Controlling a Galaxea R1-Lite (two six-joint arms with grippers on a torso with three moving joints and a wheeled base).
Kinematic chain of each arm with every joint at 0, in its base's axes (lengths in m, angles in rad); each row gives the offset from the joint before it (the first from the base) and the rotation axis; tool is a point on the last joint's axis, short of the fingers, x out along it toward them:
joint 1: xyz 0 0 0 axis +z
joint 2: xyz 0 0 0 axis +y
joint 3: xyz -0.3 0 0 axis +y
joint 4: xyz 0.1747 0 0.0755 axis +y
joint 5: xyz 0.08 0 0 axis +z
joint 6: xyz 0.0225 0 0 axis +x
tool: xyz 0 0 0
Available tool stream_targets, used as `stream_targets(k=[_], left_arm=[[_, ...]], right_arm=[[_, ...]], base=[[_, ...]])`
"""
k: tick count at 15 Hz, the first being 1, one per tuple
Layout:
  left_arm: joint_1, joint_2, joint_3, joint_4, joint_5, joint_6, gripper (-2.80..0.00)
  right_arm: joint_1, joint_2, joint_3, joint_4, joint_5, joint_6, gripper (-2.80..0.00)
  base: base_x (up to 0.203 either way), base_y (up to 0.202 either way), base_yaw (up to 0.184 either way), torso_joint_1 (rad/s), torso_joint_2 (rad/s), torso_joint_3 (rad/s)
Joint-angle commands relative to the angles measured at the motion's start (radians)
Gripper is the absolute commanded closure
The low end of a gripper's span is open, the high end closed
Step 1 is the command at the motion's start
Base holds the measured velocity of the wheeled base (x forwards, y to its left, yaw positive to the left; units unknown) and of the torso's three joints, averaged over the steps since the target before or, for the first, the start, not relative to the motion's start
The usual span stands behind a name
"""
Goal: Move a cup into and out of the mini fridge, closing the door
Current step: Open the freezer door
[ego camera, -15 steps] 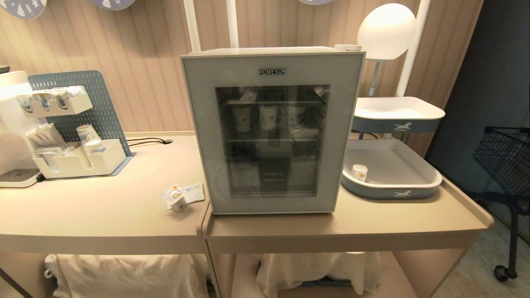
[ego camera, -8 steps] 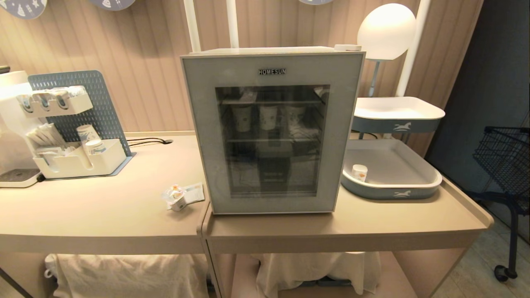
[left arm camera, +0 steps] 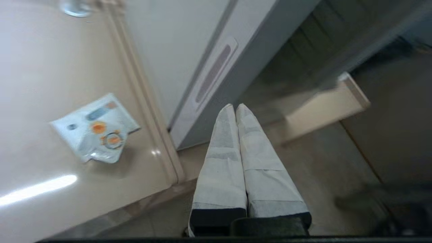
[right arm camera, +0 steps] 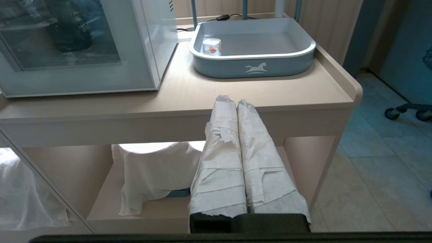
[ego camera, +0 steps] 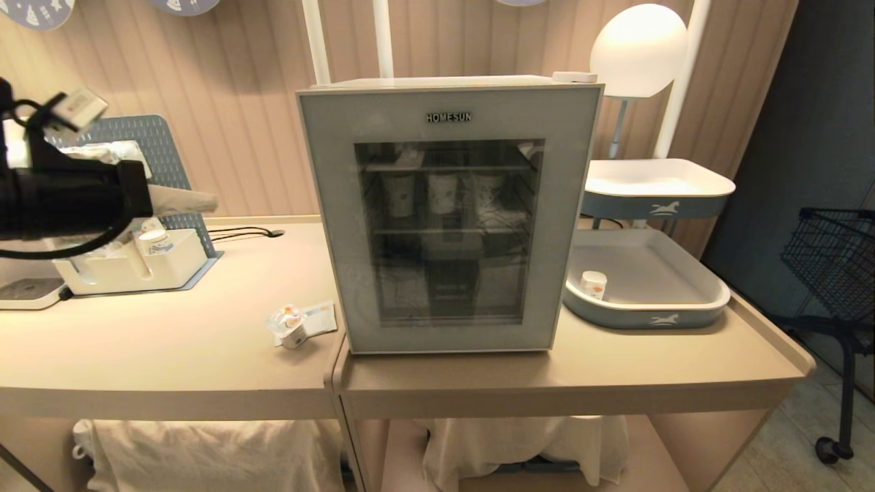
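The mini fridge (ego camera: 448, 212) stands on the counter with its grey-framed glass door (ego camera: 328, 225) shut. The cup (ego camera: 292, 332), a tiny white pot with an orange-marked foil top, lies on the counter just left of the fridge's front corner, against a pale blue packet (ego camera: 320, 318). My left gripper (ego camera: 202, 202) hangs shut and empty high above the left counter, well left of the fridge. The left wrist view shows the left gripper (left arm camera: 235, 107) pointing at the door's side edge (left arm camera: 216, 72), with the cup (left arm camera: 113, 141) off to one side. My right gripper (right arm camera: 233, 100) is shut and empty, low before the counter's front edge.
A grey-blue tray (ego camera: 649, 318) right of the fridge holds a small white pot with an orange band (ego camera: 593, 285). A white organiser with paper cups (ego camera: 137, 263) stands at the back left. Paper cups stand on the fridge's upper shelf (ego camera: 443, 193). A black wire cart (ego camera: 834, 266) is at far right.
My left arm has risen into the head view from the left side, its shut gripper now above the left counter. The cup, fridge and door have not moved.
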Motion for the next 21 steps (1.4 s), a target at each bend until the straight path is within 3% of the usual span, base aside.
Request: stream_targets(k=[1, 3, 5, 7, 9, 11, 12, 14, 17, 19, 21], left_arm=[[0.066, 0.239, -0.052, -0.008, -0.293, 0.087, -2.8], [0.051, 0.312, -0.073, -0.029, -0.38, 0.179, -2.8], [-0.005, 0.338, -0.059, -0.104, -0.42, 0.195, -2.8], [-0.014, 0.333, 0.008, -0.228, -0.44, 0.191, -2.8], [-0.023, 0.293, 0.14, -0.402, -0.45, 0.169, -2.8], [-0.057, 0.274, 0.232, -0.66, -0.445, 0.138, -2.8], [-0.071, 0.279, 0.258, -0.788, -0.438, 0.094, -2.8], [-0.096, 0.295, 0.294, -0.996, -0.424, -0.075, -2.8], [-0.131, 0.352, 0.345, -1.294, -0.374, -0.195, -2.8], [-0.161, 0.389, 0.366, -1.387, -0.342, -0.255, -2.8], [-0.183, 0.402, 0.368, -1.39, -0.34, -0.255, -2.8]], right_arm=[[0.0, 0.001, 0.0, 0.0, 0.0, 0.0, 0.0], [0.0, 0.001, 0.0, 0.0, 0.001, -0.001, 0.0], [0.0, 0.001, 0.0, 0.0, 0.001, -0.001, 0.0], [0.0, 0.001, 0.0, 0.0, 0.001, 0.0, 0.0], [0.0, 0.001, 0.0, 0.0, 0.001, -0.001, 0.0], [0.0, 0.001, 0.0, 0.0, 0.001, -0.001, 0.0], [0.0, 0.001, 0.0, 0.0, 0.001, -0.001, 0.0], [0.0, 0.001, 0.0, 0.0, 0.001, -0.001, 0.0], [0.0, 0.001, 0.0, 0.0, 0.001, -0.001, 0.0], [0.0, 0.001, 0.0, 0.0, 0.001, -0.001, 0.0], [0.0, 0.001, 0.0, 0.0, 0.001, -0.001, 0.0]], base=[[0.0, 0.0, 0.0, 0.0, 0.0, 0.0], [0.0, 0.0, 0.0, 0.0, 0.0, 0.0], [0.0, 0.0, 0.0, 0.0, 0.0, 0.0], [0.0, 0.0, 0.0, 0.0, 0.0, 0.0], [0.0, 0.0, 0.0, 0.0, 0.0, 0.0], [0.0, 0.0, 0.0, 0.0, 0.0, 0.0], [0.0, 0.0, 0.0, 0.0, 0.0, 0.0], [0.0, 0.0, 0.0, 0.0, 0.0, 0.0], [0.0, 0.0, 0.0, 0.0, 0.0, 0.0], [0.0, 0.0, 0.0, 0.0, 0.0, 0.0], [0.0, 0.0, 0.0, 0.0, 0.0, 0.0]])
